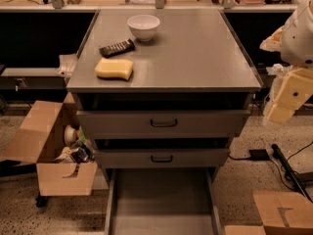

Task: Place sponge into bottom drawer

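Sponge [114, 68], plain pale yellow, lies flat near the front left corner of the grey cabinet top [195, 58], its long axis running left to right, nearly parallel to the front edge. At far left, an open cardboard box [49, 146] sits on the floor. Just behind the sponge rests a dark ribbed bar [117, 48], angled, with a white bowl [143, 27] further back. Below two upper drawers [164, 123], the bottom drawer [164, 199] stands pulled out. The gripper [286, 99] hangs at far right, well apart from the sponge; whether it is clenched or released cannot be told.
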